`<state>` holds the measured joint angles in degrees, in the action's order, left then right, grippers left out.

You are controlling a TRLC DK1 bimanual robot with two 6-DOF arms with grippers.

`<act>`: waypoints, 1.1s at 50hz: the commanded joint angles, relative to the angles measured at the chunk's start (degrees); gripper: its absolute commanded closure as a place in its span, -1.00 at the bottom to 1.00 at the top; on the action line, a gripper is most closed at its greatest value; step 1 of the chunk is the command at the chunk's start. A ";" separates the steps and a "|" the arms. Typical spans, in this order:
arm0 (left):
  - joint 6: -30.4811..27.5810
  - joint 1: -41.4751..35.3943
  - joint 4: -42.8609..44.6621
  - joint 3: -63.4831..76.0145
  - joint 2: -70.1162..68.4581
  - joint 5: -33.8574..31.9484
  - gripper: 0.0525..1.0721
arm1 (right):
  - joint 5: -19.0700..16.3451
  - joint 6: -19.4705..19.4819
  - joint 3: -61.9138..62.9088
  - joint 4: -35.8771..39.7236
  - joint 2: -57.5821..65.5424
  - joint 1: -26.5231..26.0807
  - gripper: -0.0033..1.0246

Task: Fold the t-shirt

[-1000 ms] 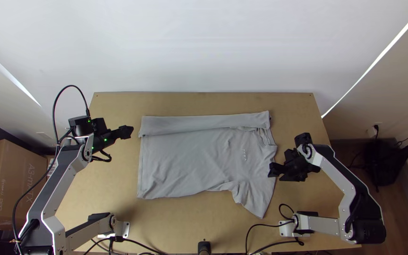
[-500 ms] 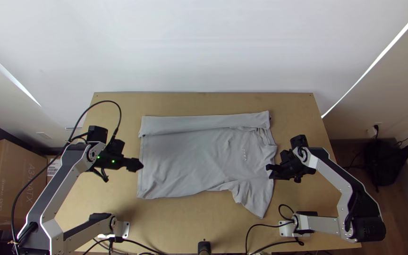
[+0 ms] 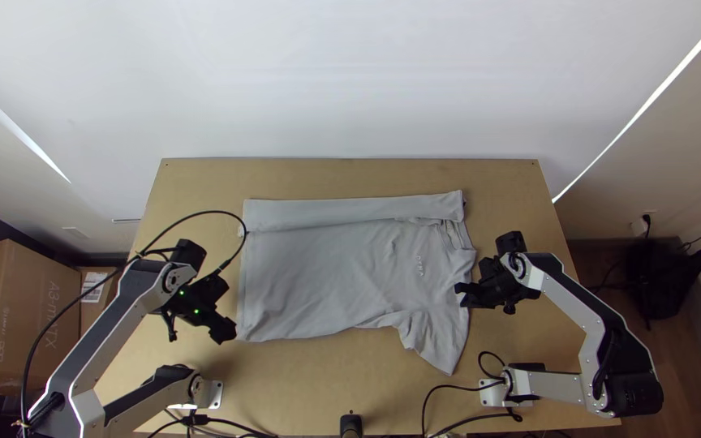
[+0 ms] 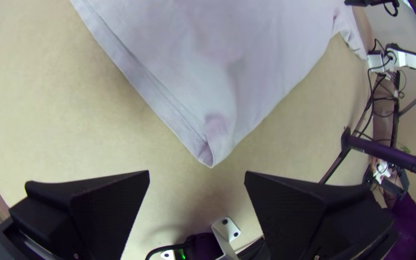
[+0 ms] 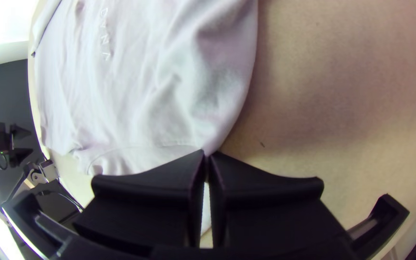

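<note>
Grey t-shirt on the bench, its far side folded over, the right end effector pinching its right edge.
The t-shirt lies mostly flat across the middle of the bench, hem to the left, collar to the right, with a strip turned inward along the far side and one sleeve sticking out toward the near right, slightly rumpled; the right end effector is closed on the shoulder edge, between collar and sleeve, while the left end effector is just beside the near left hem corner, its two fingers spread wide with nothing between them, and in the left wrist view that corner points toward the gap.
</note>
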<state>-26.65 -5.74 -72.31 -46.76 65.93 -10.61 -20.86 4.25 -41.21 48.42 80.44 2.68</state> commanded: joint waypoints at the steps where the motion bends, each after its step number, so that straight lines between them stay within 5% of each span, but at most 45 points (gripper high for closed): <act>1: -0.59 -2.61 1.12 2.64 0.43 0.77 -0.73 | -0.14 0.32 1.40 -0.26 -0.82 0.75 0.95; 24: 2.57 -11.05 4.11 2.73 8.07 0.50 -0.68 | -0.06 0.23 2.01 -0.26 -1.87 -0.30 0.95; 35: 5.03 -14.92 9.12 5.45 9.48 -3.98 0.00 | -0.14 0.23 1.48 -0.35 -2.13 -0.48 0.95; 42: 4.68 -14.48 11.84 5.81 8.60 -5.21 0.96 | -1.73 0.23 0.52 -0.35 -2.92 -2.33 0.95; 55: -1.65 -2.88 10.26 5.19 7.02 -5.30 0.95 | -5.50 -2.41 -2.29 0.36 -2.22 -10.24 0.96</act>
<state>-24.67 -12.73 -60.73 -42.04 73.84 -15.46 -25.61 3.81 -41.69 48.16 78.52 -5.43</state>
